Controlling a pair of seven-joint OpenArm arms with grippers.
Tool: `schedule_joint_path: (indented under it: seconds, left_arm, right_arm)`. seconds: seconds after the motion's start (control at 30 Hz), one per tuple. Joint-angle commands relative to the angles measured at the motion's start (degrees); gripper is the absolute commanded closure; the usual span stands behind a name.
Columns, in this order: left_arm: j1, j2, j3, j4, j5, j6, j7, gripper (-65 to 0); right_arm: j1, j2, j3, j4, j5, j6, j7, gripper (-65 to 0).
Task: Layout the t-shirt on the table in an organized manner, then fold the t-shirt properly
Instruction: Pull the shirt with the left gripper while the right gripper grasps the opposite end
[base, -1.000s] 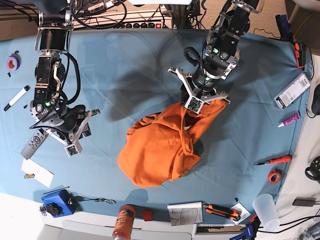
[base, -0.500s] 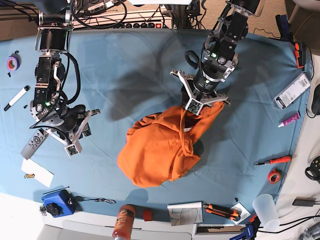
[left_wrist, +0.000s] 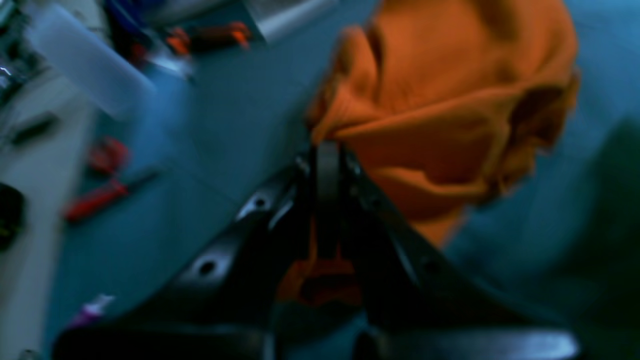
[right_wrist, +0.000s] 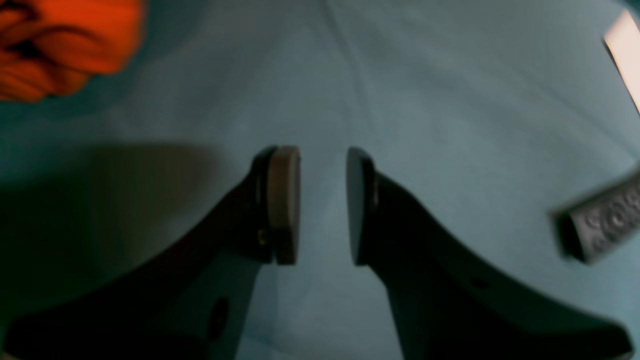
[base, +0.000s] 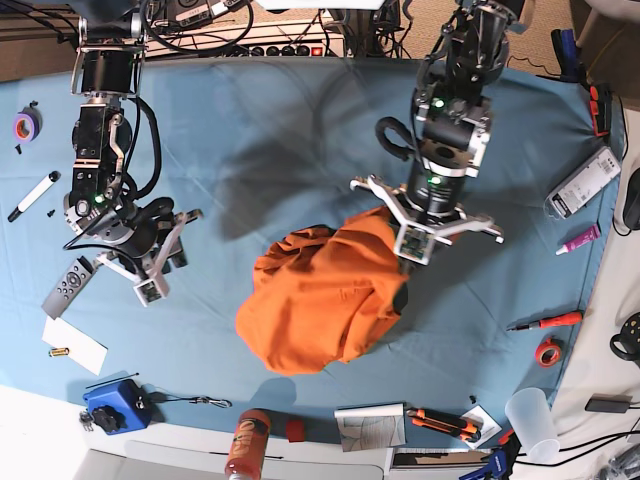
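Observation:
The orange t-shirt (base: 320, 300) lies bunched in a heap on the teal table (base: 280, 130), near its middle. My left gripper (base: 415, 245) is shut on a fold at the heap's upper right edge. In the left wrist view the closed fingertips (left_wrist: 327, 150) pinch orange cloth, and the t-shirt (left_wrist: 450, 100) bulges beyond them. My right gripper (base: 150, 290) hangs over bare table at the left, away from the shirt. In the right wrist view it (right_wrist: 322, 200) is open and empty, with a corner of the t-shirt (right_wrist: 60, 45) at the top left.
A grey remote (base: 68, 287) lies beside the right gripper and shows in the right wrist view (right_wrist: 600, 225). A marker (base: 33, 195), purple tape (base: 26, 125) and white paper (base: 73, 345) lie at the left. A screwdriver (base: 545, 322), red tape (base: 547, 351) and cup (base: 530, 420) lie at the right.
My left gripper has turned and moved toward the front right, pulling the pinched fold with it. The shirt's upper right part is drawn tighter. The right arm shifted slightly.

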Motion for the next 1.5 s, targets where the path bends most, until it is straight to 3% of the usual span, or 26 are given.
schedule_joint_path:
  seconds: [0.0, 0.17, 0.27, 0.37, 0.6, 0.8, 0.93, 1.2, 1.37, 1.47]
  left_arm:
    - [-0.55, 0.07, -2.16, 1.05, 0.98, 0.72, -1.2, 0.0]
    - [-1.11, 0.02, -16.37, 0.5, -0.66, 0.5, -1.36, 0.0]
    - [-1.09, -0.31, -24.83, 0.37, -8.66, -0.17, -1.53, 0.0]
    - [-0.79, -1.01, -29.09, 0.37, -14.69, -4.55, -1.46, 0.0]
    - [-0.96, -1.03, -29.81, 0.31, -12.15, -5.51, -1.6, 0.0]
    - [-0.79, -1.03, -29.75, 0.26, -13.22, -5.62, -1.29, 0.0]
    - [-0.79, -1.03, -29.73, 0.26, -13.27, -5.77, -0.9, 0.0]
    - [-0.79, -1.03, -29.7, 0.26, -13.53, -5.77, -0.7, 0.0]
    - [-0.81, -1.01, -29.7, 0.26, -17.81, -5.77, -0.7, 0.0]
    - [-0.81, -1.01, -29.7, 0.26, -17.73, -5.77, -0.42, 0.0]
  right_arm:
    - [0.87, 0.79, 0.26, 0.92, 1.42, 0.17, 1.25, -16.4]
    - [-0.24, 0.66, 0.22, 0.92, 8.09, 3.41, 1.07, -16.4]
    - [-0.7, 0.46, 0.09, 0.92, 9.84, 4.66, 1.03, -16.4]
    - [-0.68, 0.28, 0.04, 0.92, 10.84, 4.79, 1.31, -16.4]
    - [-0.68, -4.83, 0.04, 0.92, 10.75, 6.12, 1.6, -16.4]
    - [-0.5, -10.4, 0.04, 0.68, 5.27, 6.01, 11.02, -16.4]
    - [1.68, -13.84, -0.13, -4.04, 3.85, 5.79, 11.74, -16.4]
    - [9.46, -14.75, -5.22, -18.14, -0.46, 5.99, 13.84, -16.5]
    - [13.05, -14.75, -11.39, -24.35, -0.57, 4.79, 14.97, -16.3]
    - [13.62, -14.75, -14.29, -25.31, -5.05, 0.22, 14.01, -5.1]
